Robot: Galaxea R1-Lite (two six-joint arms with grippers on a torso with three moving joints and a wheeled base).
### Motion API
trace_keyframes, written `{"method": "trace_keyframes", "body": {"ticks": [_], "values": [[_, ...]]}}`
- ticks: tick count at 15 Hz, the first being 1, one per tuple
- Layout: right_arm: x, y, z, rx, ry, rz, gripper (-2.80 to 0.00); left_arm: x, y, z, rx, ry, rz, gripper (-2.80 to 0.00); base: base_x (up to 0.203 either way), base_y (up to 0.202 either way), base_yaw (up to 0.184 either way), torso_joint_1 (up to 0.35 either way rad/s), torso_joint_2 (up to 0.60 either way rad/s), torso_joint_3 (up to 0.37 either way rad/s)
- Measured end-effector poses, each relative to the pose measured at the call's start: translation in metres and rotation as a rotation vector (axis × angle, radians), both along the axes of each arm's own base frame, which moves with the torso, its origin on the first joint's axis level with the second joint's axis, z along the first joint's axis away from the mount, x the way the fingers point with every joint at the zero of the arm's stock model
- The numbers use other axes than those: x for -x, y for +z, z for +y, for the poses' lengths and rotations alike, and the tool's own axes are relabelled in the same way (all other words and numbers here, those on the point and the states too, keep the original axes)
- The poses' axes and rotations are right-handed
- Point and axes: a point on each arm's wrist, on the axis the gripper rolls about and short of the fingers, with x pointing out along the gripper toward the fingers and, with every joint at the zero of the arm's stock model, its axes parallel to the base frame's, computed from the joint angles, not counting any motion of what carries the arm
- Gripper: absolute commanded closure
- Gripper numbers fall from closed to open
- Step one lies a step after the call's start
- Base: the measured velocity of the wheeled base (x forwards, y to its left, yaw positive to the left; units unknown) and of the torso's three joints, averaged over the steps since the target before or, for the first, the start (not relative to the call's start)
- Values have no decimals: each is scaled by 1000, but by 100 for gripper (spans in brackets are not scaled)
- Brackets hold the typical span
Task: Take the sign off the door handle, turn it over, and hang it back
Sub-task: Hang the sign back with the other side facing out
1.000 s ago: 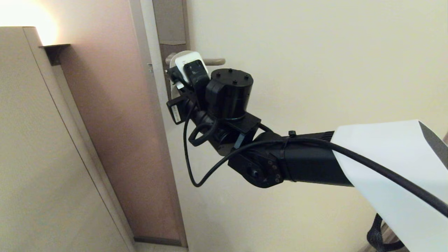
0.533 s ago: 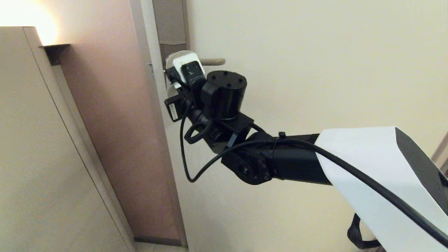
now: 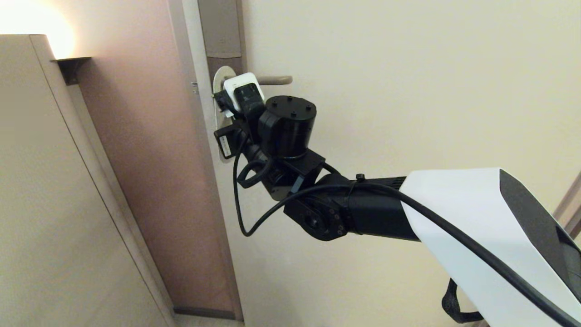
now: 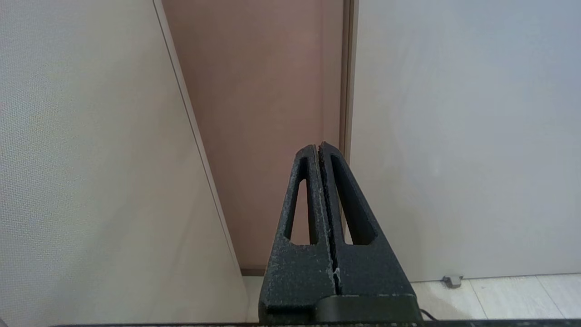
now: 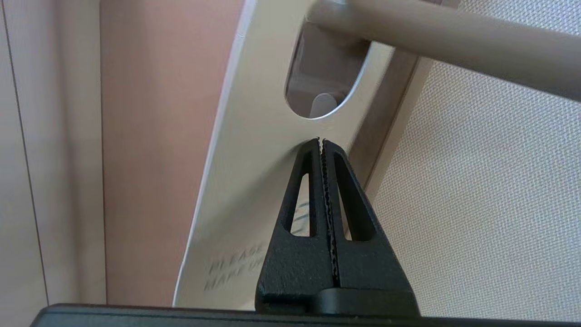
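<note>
The sign (image 5: 254,136) shows its white side with dark print. It hangs tilted against the door, its hole around the base of the door handle (image 5: 454,45). My right gripper (image 5: 320,141) is shut, and its tips rest against the sign's face just below the hole. In the head view the sign (image 3: 219,77) peeks out behind my right gripper (image 3: 223,99) at the inner end of the handle (image 3: 274,80). My left gripper (image 4: 318,146) is shut and empty, low down, facing the door frame; it is not in the head view.
The brown backplate (image 3: 221,27) runs up the cream door (image 3: 386,91). A pinkish-brown wall strip (image 3: 150,159) and a beige panel (image 3: 45,181) stand to the left. A small door stop (image 4: 451,280) sits on the floor by the door.
My right arm has moved left and closer to the door. The sign has slid left along the handle toward the backplate.
</note>
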Motion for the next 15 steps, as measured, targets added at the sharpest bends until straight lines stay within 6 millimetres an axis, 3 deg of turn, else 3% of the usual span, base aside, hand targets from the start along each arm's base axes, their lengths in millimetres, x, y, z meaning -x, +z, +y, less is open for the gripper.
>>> {"method": "trace_keyframes", "body": {"ticks": [11,15], "values": [[17,19,2,-26,32,-14,0,0,0,0,0,0,0,0,0,0,0,0,0,0],[22,17,7,-20,48,-11,0,0,0,0,0,0,0,0,0,0,0,0,0,0]]}}
